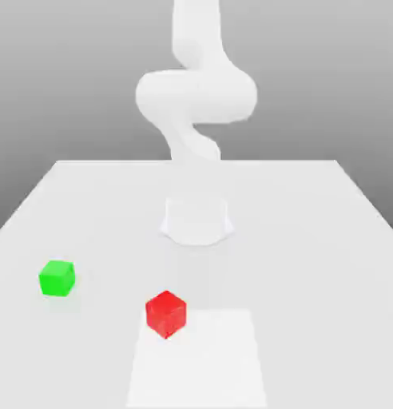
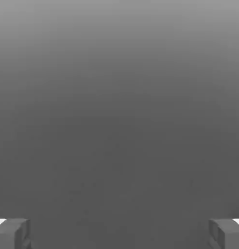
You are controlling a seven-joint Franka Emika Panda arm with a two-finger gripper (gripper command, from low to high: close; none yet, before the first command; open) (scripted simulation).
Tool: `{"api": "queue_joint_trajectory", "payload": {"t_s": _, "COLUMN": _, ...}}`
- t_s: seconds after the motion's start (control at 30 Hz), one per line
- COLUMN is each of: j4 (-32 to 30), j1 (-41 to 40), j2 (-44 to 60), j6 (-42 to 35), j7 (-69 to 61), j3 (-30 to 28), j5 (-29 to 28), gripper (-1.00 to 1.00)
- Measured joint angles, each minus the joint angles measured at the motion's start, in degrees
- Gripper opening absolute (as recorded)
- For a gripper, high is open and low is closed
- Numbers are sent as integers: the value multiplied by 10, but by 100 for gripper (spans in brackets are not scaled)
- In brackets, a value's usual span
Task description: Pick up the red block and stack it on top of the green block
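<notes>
1. Table [image 1: 327, 240]: a flat white surface whose far edge runs behind the arm's base. Its side edges slant outward toward the near edge of the exterior view.
2. Arm [image 1: 196, 92]: white, rising from a rounded base [image 1: 196, 220] at the table's middle. It bends at a bulky elbow and continues upward out of the exterior view.
3. Gripper [image 2: 119, 233]: in the hand view the 2 grey fingertips [image 2: 12, 233] sit at opposite sides, spread wide apart, with nothing between them. Plain grey fills the space beyond them.
4. Open room: bare table lies on all sides of the base. Both blocks stand nearer the camera than the base, each well clear of the table's edges.
5. Red block [image 1: 166, 313]: a small glossy red cube, turned with 1 corner toward the camera. It sits in front of the base, slightly toward the exterior view's left.
6. Green block [image 1: 57, 278]: a small bright green cube with plain faces, about equal in size to the red block. It sits in front of the base, far toward the exterior view's left, well apart from the red block.
</notes>
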Motion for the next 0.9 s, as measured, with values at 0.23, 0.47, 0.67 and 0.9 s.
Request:
{"api": "queue_joint_trajectory", "payload": {"t_s": 0.23, "j4": -117, "j1": -48, "j2": 127, "j6": 95, "j7": 108, "j3": 21, "j5": 6, "gripper": 0}}
{"api": "queue_joint_trajectory", "payload": {"t_s": 0.47, "j4": -239, "j1": -93, "j2": 264, "j6": 196, "j7": 226, "j3": 38, "j5": 10, "gripper": 0}}
{"api": "queue_joint_trajectory", "payload": {"t_s": 0.67, "j4": -300, "j1": -121, "j2": 431, "j6": 321, "j7": 314, "j3": 37, "j5": -7, "gripper": 0}}
{"api": "queue_joint_trajectory", "payload": {"t_s": 0.9, "j4": -289, "j1": -99, "j2": 529, "j6": 405, "j7": 335, "j3": 11, "j5": -34, "gripper": -100}}
